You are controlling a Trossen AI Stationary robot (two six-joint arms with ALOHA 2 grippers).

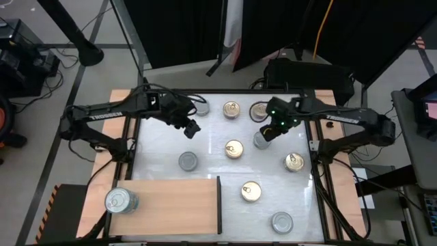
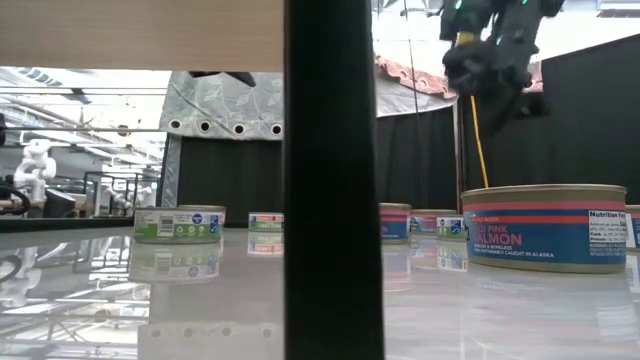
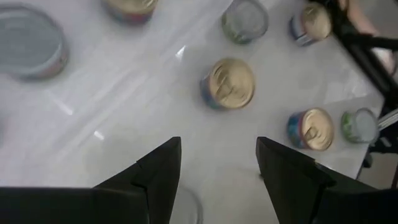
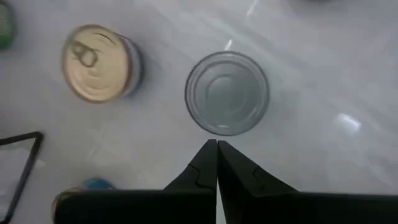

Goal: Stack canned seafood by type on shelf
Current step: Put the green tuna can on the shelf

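Silver-lidded tin (image 4: 227,93) sat on the white desk (image 1: 212,147) well apart from the shelf (image 1: 171,205); my right pincer (image 4: 216,163) moved well above it, fingers together; my left pincer (image 3: 217,168) hung apart; one tin (image 1: 119,200) lay on the shelf.

Tins in high view: 10 total.
Gold-lid tins: 4, namely back one (image 1: 232,109), centre one (image 1: 233,149), right one (image 1: 294,162), front one (image 1: 250,192).
Silver-lid tins: 5, namely one on shelf (image 1: 117,200), back-left one (image 1: 202,106), mid-left one (image 1: 188,161), one under right arm (image 1: 261,140), front-right one (image 1: 281,222).
Tin with unclear lid (image 1: 259,111): 1.
Shelf (image 1: 177,205): 1.
Arms: 2, i.e. left gripper (image 1: 192,128), right gripper (image 1: 268,131).
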